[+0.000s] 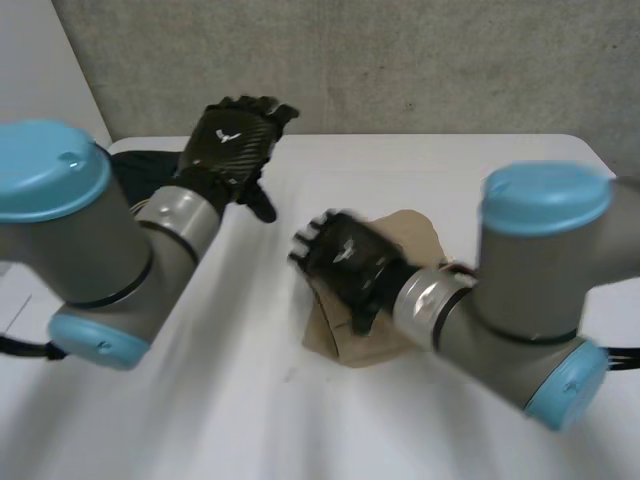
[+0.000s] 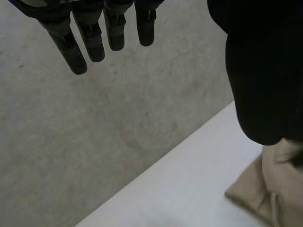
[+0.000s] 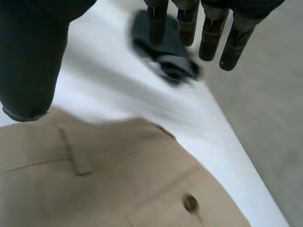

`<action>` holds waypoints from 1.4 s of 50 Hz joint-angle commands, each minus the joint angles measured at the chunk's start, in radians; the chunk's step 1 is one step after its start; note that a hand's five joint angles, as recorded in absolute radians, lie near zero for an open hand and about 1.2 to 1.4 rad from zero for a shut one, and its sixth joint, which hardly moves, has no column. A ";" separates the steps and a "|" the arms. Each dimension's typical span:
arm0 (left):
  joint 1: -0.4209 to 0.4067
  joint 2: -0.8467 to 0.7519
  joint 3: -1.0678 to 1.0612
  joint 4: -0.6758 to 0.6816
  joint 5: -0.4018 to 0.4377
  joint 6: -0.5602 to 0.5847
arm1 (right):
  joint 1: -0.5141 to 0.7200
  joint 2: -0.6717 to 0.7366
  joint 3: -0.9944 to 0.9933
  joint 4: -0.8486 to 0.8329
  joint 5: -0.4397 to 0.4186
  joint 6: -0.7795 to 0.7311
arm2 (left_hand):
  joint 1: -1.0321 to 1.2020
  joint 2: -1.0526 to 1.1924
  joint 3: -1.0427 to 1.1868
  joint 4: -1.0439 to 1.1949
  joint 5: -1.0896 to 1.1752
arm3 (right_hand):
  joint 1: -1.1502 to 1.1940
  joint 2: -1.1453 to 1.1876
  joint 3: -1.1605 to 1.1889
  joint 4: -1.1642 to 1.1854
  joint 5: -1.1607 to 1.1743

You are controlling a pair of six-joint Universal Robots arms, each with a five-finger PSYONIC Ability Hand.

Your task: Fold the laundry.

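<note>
The right hand (image 1: pixel 340 258) over folded tan trousers (image 1: pixel 412 235) and the raised left hand (image 1: pixel 232 140) near a dark cloth (image 3: pixel 170 66) both show straight, empty fingers.

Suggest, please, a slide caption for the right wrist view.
Open right hand over tan trousers, a dark garment lying on the white table beyond its fingertips.

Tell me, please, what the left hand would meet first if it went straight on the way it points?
Probably the grey wall: the left hand is open, its fingers aimed past the table's far edge with nothing in between. How far off the wall stands is unclear.
</note>
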 commanded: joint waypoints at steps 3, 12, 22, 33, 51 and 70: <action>-0.152 -0.182 0.196 -0.033 0.003 -0.013 | -0.279 -0.134 0.021 0.056 0.018 0.550 | 0.007 0.000 -0.008 -0.001 -0.018 | -0.024 -0.048 -0.041 -0.056 -0.067; -0.206 -0.377 0.312 -0.244 -0.097 -0.075 | -0.302 0.000 0.022 0.097 0.029 0.423 | 0.037 0.029 0.022 0.028 0.011 | -0.024 -0.048 -0.041 -0.056 -0.067; -0.204 -0.478 0.335 -0.307 -0.134 -0.075 | -0.295 0.192 -0.010 0.077 0.116 0.305 | 0.037 0.029 0.022 0.028 0.011 | -0.024 -0.048 -0.041 -0.056 -0.067; -0.204 -0.431 0.368 -0.341 -0.118 -0.058 | -0.304 0.123 0.016 0.004 0.193 0.231 | 0.031 0.024 0.016 0.022 0.005 | -0.024 -0.048 -0.041 -0.056 -0.067; -0.098 -0.066 0.370 -0.508 0.136 -0.072 | -0.387 -0.203 0.228 -0.104 0.362 0.523 | 0.040 0.032 0.025 0.031 0.014 | -0.024 -0.048 -0.041 -0.056 -0.067; -0.074 -0.013 0.318 -0.637 0.265 -0.087 | -0.379 -0.013 0.324 -0.023 0.224 0.699 | 0.025 0.018 0.010 0.017 0.000 | -0.024 -0.048 -0.041 -0.056 -0.067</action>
